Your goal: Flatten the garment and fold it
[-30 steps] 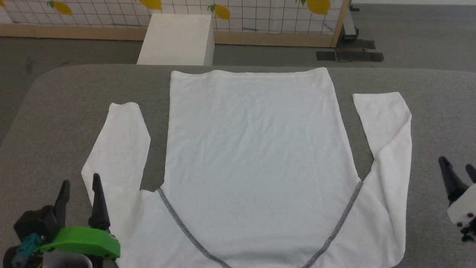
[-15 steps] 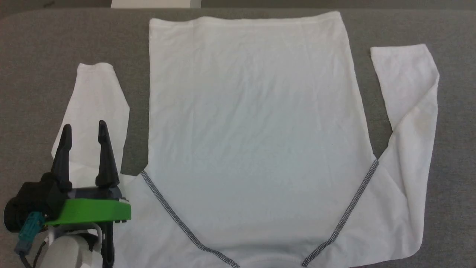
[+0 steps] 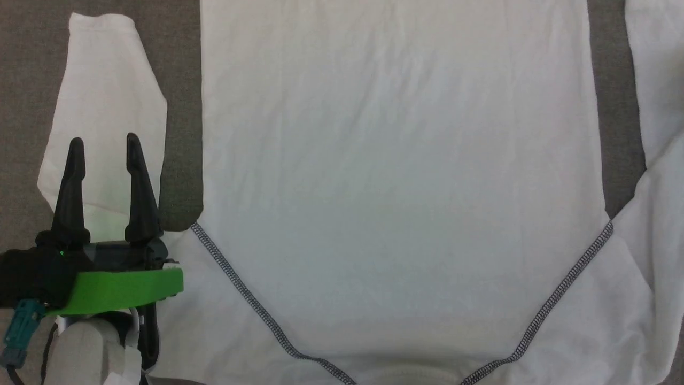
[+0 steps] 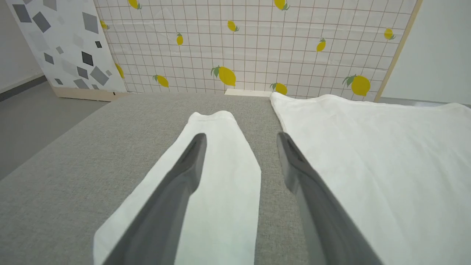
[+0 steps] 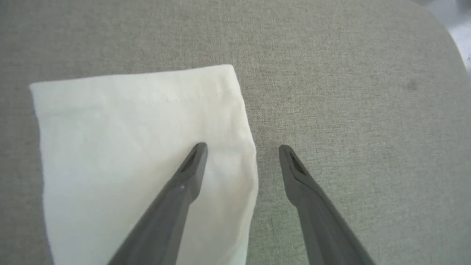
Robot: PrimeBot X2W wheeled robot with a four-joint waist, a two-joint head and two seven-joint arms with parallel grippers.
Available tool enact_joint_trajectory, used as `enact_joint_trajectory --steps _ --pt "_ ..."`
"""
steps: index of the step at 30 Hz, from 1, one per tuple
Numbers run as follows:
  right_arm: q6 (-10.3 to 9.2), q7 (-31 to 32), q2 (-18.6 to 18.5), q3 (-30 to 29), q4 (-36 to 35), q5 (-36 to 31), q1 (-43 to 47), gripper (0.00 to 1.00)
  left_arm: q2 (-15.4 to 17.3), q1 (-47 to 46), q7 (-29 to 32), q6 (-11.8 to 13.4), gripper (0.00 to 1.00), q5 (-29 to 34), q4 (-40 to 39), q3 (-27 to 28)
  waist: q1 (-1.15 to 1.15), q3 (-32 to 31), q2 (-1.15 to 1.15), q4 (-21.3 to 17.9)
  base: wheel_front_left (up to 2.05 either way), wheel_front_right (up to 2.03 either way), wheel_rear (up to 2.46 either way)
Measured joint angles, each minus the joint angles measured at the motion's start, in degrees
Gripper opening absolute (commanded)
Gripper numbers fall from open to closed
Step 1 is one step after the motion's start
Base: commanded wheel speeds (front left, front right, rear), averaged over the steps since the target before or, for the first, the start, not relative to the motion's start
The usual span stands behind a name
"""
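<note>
The garment lies flat and face up on the soft grey table. It is a big white shirt, and its body takes up the middle of the head view. The neck is down at 6 o'clock. Two dark zigzag seams run up from the neck, one toward 8 o'clock and one toward 4 o'clock.

The left sleeve points up toward 10 o'clock, with a strip of grey between it and the body. The right sleeve is at 2 o'clock, bent at the edge of the head view.

The left gripper sits at 8 o'clock with a bright green part behind its two dark fingers. The fingers are wide apart and hold nothing. In its own wrist view one finger is over the left sleeve and the other is over the grey strip beside it. A screen with yellow lemons stands past the far end of the table at 12 o'clock.

The right gripper has its fingers wide apart too – nothing is between them. One finger is over the end of the right sleeve, near its 3 o'clock edge, and the other is over bare grey table. I cannot tell if the fingers touch the cloth.
</note>
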Motion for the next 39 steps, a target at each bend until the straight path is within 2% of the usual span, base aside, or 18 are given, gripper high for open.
enact_joint_trajectory --steps 5,6,8,11,15,20,26,32,36,39 --pt "-0.02 1.45 -0.82 -0.01 -0.10 0.09 -1.51 1.00 -1.36 0.05 0.00 -1.32 1.00 0.93 -0.08 1.72 0.00 1.99 0.00 1.52 0.00 0.00 0.00" --pt "-0.03 2.29 -0.83 -0.14 -0.20 0.40 -1.72 0.41 -1.57 0.07 -0.01 -1.55 1.00 1.04 0.01 2.03 0.00 2.17 0.00 1.76 0.00 0.00 0.00" --pt "-0.03 2.77 -1.00 -0.25 -0.45 1.30 -1.80 0.00 -1.98 0.10 0.00 -1.97 1.00 1.35 0.37 2.68 0.00 2.05 0.00 1.96 0.00 0.00 0.00" --pt "-0.02 2.87 -0.42 -1.01 -0.88 3.00 -1.58 0.00 -2.96 0.10 -0.01 -2.82 1.00 1.41 1.11 3.21 0.00 1.11 0.00 2.09 0.00 0.00 0.00" --pt "-0.01 -0.25 -0.31 -4.15 -2.94 6.37 0.55 0.00 -4.20 0.10 0.00 -3.99 1.00 1.90 2.59 3.50 0.00 -1.42 0.00 2.09 0.00 0.00 0.00" --pt "-0.01 -1.66 -3.86 -7.49 -7.05 11.04 7.30 0.00 -5.54 0.71 -0.01 -4.74 1.00 3.14 4.24 4.01 -0.01 -6.39 0.00 1.74 0.00 0.00 0.00" --pt "-0.01 -1.77 -8.96 -14.54 -8.87 15.81 17.29 0.00 -6.87 4.17 -0.01 -5.00 1.00 3.78 5.11 4.93 -0.02 -13.20 0.00 1.10 0.00 0.00 0.00" --pt "-0.01 -0.63 -10.45 -19.81 -9.68 17.46 24.52 0.00 -7.42 7.95 -0.01 -4.98 1.00 3.92 5.01 5.73 -0.02 -19.66 0.00 0.16 0.00 0.00 0.00" --pt "-0.01 -0.21 -10.33 -20.33 -11.69 18.40 27.66 0.00 -7.91 9.45 -0.01 -4.98 1.00 3.93 4.66 5.94 -0.02 -23.11 0.00 -0.69 0.00 0.00 0.00" --pt "-0.01 -0.52 -10.14 -17.67 -14.60 20.40 28.79 0.00 -8.12 9.61 -0.01 -4.98 1.00 3.94 4.34 5.93 -0.02 -24.94 0.00 -1.40 0.00 0.00 0.00"
